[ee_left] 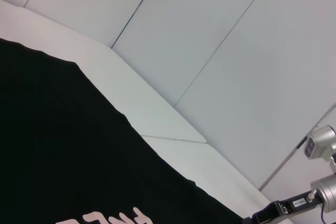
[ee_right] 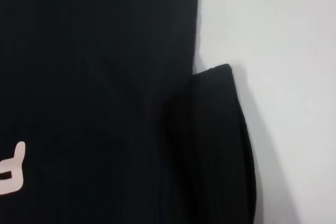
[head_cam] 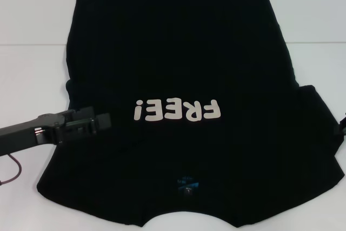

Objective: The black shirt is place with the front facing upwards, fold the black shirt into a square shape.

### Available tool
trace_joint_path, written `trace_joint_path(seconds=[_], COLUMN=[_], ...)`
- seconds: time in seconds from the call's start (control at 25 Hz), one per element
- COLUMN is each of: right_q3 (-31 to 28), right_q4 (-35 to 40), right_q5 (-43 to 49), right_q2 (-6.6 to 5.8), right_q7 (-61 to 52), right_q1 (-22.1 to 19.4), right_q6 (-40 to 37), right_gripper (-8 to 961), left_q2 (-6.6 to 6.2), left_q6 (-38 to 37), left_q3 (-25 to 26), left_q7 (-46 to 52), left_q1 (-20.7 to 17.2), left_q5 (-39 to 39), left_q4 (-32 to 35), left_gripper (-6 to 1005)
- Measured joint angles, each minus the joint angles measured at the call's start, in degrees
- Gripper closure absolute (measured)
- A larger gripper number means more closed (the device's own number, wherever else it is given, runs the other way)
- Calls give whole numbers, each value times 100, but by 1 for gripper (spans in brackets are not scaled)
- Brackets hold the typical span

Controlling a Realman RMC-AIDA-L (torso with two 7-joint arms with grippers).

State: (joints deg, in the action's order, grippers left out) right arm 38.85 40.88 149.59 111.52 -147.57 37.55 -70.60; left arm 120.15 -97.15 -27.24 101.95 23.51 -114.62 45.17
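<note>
The black shirt lies flat, front up, on the white table, with its collar and small blue neck label nearest me. The pale "FREE!" lettering runs across its middle. My left gripper reaches in from the left and hovers low over the shirt's left side, just left of the lettering. My right gripper shows only as a sliver at the right edge, beside the right sleeve. The shirt fills the lower left of the left wrist view and most of the right wrist view, where the sleeve sticks out.
Bare white table surrounds the shirt on the left, right and far side. A thin dark red cable hangs under my left arm. In the left wrist view the right arm's silver joints stand beyond the table, before grey wall panels.
</note>
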Motion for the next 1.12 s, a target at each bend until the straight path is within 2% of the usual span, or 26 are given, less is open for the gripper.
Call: trace_joint_path(seconds=[0.24,0.48,0.68,0.96,1.12], right_q3=[-30,-278,-372,-665,-609], right_q4=[469,678,736,947,956], right_q5=[14,18,14,-129,-285], right_q2=[-20,-143,-197,-215,-148], right_q7=[-27,-92,-109,-78,-56], right_q1=[-185,-309,-295,-165,23], right_q6=[56,68,51,-306,-694], right_gripper=[947,946,945,943,942], left_q2=[-14,-5,-12,-26,-22], left_q6=[-61,-160,-254,-288,-288], left_q3=[105,444,572,679,729], left_q7=[0,9,70,127,131], left_q1=[-52,-97,-153,-169,-157], left_q5=[96,152,347,390,408], left_q4=[0,-1,-9,-18,-18], left_gripper=[96,96,96,96,96])
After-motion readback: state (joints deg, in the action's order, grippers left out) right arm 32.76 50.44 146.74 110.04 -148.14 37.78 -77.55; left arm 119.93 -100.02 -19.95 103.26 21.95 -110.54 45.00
